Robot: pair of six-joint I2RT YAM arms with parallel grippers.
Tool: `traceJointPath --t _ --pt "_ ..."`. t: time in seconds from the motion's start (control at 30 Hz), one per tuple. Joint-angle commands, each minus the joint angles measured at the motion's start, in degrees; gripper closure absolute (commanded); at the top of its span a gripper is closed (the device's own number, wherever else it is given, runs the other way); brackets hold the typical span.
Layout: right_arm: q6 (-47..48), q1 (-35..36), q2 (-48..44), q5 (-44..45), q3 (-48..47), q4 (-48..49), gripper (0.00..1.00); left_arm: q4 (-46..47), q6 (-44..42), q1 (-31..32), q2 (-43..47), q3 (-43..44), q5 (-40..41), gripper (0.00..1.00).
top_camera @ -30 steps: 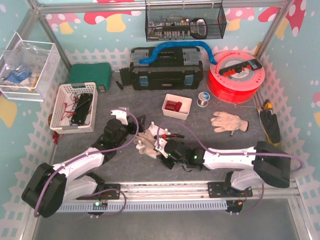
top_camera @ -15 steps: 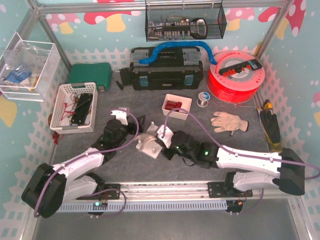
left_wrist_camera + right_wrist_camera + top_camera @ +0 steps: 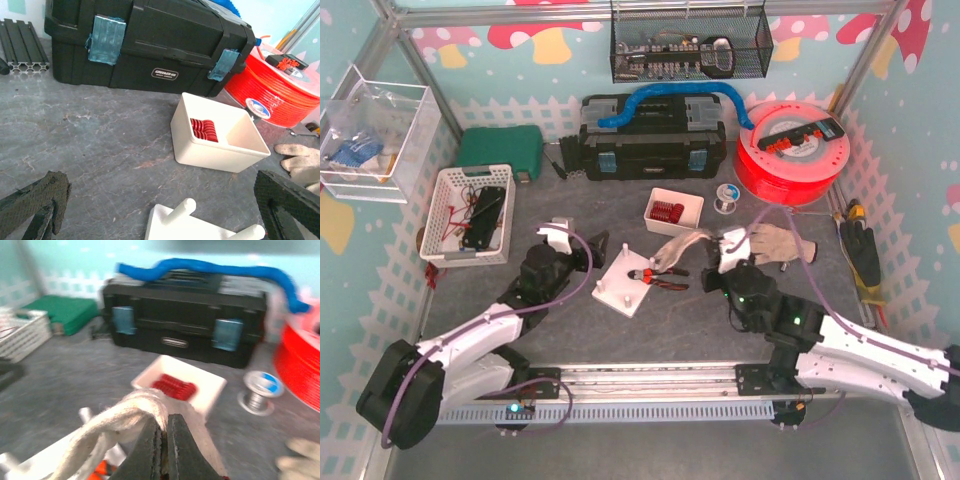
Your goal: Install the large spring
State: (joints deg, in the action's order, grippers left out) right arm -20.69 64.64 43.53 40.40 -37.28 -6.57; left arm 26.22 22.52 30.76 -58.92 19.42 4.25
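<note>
The springs (image 3: 202, 129), taken to be the red coils in the box (image 3: 673, 212) at 1 o'clock of the peg plate (image 3: 625, 283) on the tabletop (image 3: 660, 335), are judged light, compressible and apt to flick away. They are best pinched across the coil at mid-length. The left fingers (image 3: 35, 200) stand wide apart and empty off the plate's 11 o'clock edge, while the right fingers (image 3: 150, 445), at 3 o'clock of the plate, are pinched on a fold of glove (image 3: 120, 422).

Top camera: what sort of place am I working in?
Likely a small workshop-style robot cell: a fenced tabletop holding a black toolbox and a red spool, with a wire basket of small hardware hung at the back.
</note>
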Motion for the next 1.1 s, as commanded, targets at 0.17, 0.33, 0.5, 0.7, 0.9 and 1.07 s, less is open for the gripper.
traceJointPath --t 0.17,0.33,0.5,0.7,0.9,1.07 --pt "-9.54 -11.72 -13.12 13.08 10.13 -4.24 1.0 2.77 -0.48 -0.23 -1.9 -0.02 -2.25 0.01" --pt "-9.91 -18.69 -11.44 12.13 11.97 -3.87 1.0 2.7 -0.62 -0.19 -1.84 -0.1 -2.12 0.01" --pt "-10.44 -24.29 -5.84 11.07 12.06 0.31 1.0 2.53 -0.61 -0.19 -1.8 -0.07 -1.8 0.01" --pt "-11.98 -33.22 0.66 8.82 11.72 7.88 1.0 2.33 -0.96 -0.19 -1.91 0.03 -0.92 0.01" --pt "-16.19 -45.35 3.81 -0.48 12.42 12.31 1.0 2.14 -1.17 -0.18 -1.32 -0.01 -0.62 0.01" --pt "-21.48 -48.3 5.85 -7.46 17.04 10.89 0.88 2.27 -1.38 -0.18 -1.69 0.03 -0.39 0.01"
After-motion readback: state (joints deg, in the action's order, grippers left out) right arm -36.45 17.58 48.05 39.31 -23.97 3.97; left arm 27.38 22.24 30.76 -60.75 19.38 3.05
